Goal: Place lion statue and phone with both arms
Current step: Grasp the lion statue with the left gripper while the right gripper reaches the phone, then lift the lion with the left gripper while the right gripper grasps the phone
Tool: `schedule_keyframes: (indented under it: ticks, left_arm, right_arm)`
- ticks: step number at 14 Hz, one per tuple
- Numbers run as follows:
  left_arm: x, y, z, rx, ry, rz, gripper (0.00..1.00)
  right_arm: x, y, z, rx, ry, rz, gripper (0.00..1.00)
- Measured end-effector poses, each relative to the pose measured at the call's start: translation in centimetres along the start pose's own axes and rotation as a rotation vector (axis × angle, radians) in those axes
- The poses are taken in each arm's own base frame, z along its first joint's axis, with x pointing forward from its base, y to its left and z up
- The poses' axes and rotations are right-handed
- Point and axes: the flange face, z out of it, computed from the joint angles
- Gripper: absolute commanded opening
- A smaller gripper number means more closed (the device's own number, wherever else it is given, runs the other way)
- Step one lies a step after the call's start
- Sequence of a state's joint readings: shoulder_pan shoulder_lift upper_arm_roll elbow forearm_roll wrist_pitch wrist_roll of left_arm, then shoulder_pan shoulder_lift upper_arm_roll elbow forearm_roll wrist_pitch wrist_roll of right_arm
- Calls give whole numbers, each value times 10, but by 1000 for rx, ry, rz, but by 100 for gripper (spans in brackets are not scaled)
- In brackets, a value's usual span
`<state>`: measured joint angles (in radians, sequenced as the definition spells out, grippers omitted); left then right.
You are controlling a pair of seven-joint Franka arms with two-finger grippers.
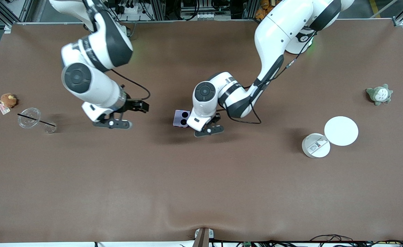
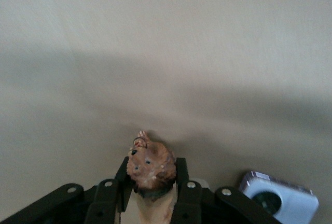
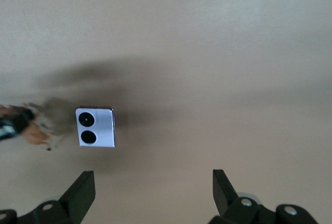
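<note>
1. The left gripper (image 2: 151, 195) is down at mid-table, fingers clamped on the lion (image 2: 150, 167); lifting and placing it remain.
2. The phone (image 1: 181, 118) lies flat just beside it, untouched.
3. The right gripper (image 3: 153, 195) hovers toward its own end, jaws wide and empty; its grasp is not begun.

left tool (image 2: 151, 193) clamped, right tool (image 3: 153, 193) spread
</note>
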<state>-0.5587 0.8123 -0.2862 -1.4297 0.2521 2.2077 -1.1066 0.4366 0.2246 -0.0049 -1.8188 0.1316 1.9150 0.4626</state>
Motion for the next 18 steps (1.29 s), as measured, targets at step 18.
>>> schedule_keyframes:
  ticks: [18]
  left_arm:
    - [197, -245, -35, 99, -56, 177, 0]
  right_arm:
    - [-34, -129, 217, -10, 81, 33, 100]
